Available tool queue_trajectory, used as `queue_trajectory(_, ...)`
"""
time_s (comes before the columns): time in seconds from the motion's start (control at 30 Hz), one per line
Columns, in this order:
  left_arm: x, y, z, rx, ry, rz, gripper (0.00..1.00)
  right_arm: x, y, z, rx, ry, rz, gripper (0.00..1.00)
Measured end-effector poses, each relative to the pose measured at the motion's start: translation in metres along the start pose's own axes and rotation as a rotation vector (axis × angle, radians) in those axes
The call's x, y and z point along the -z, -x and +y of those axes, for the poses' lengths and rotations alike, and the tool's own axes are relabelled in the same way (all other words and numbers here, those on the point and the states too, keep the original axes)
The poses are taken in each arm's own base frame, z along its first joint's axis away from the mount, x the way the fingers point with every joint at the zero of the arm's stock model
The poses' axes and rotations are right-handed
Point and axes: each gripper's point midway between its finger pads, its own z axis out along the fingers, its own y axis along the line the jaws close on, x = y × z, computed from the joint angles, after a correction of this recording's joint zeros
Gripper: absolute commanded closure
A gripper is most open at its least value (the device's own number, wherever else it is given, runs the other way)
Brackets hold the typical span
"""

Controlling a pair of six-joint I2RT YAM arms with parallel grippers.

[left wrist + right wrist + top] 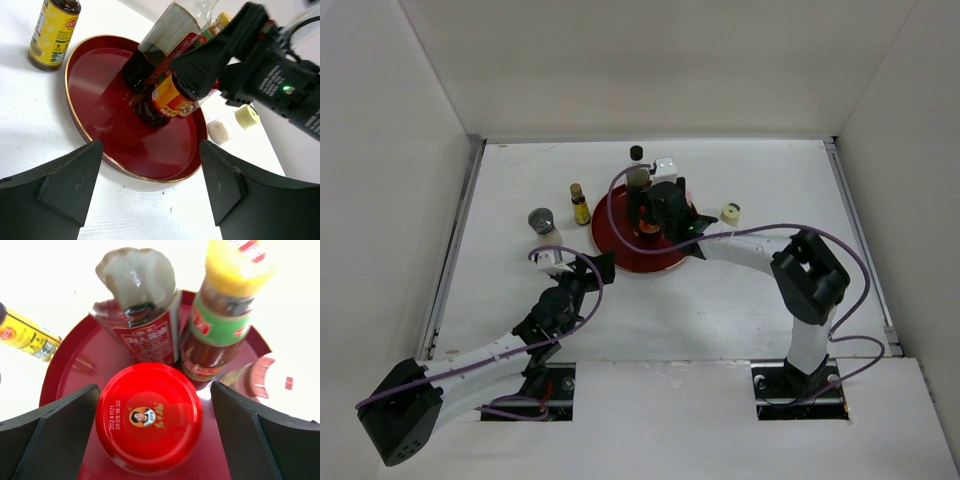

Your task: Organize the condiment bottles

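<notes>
Reading the right wrist view, we find the right hand (155, 390) open wide, its fingers either side of the upright red-lidded jar (148, 422) on the round red tray (100, 80); whether they touch the lid we cannot tell. The left hand (150, 145) is open and empty at the tray's near-left rim. We judge the upright grey-lidded jar (541, 219), on the desk (770, 170) beyond and left of that hand, nearer the left arm.
</notes>
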Motion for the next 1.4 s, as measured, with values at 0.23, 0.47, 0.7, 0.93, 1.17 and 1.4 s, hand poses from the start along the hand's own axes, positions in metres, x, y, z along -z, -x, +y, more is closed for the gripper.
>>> queue_trajectory(0.23,0.000,-0.001,0.001,-0.002,0.002,0.002,0.22,0.061,0.053,-0.009,-0.048,0.021,-0.121,0.00)
queue_trajectory(0.47,-0.001,-0.004,0.002,-0.009,0.008,0.010,0.22,0.120,0.091,-0.079,-0.158,-0.050,-0.265,0.57)
queue_trajectory(0.7,-0.001,-0.008,0.005,-0.018,0.017,0.022,0.22,0.104,0.031,-0.193,-0.164,-0.359,-0.113,0.04)
queue_trajectory(0.93,-0.002,-0.012,0.008,-0.028,0.026,0.034,0.22,0.070,-0.034,-0.210,-0.123,-0.395,0.079,0.21)
queue_trajectory(1.17,-0.002,-0.011,0.007,-0.026,0.024,0.031,0.22,0.057,-0.043,-0.220,-0.141,-0.407,0.105,0.53)
queue_trajectory(1.4,-0.002,-0.013,0.009,-0.031,0.029,0.037,0.22,0.074,-0.025,-0.205,-0.131,-0.378,0.037,0.57)
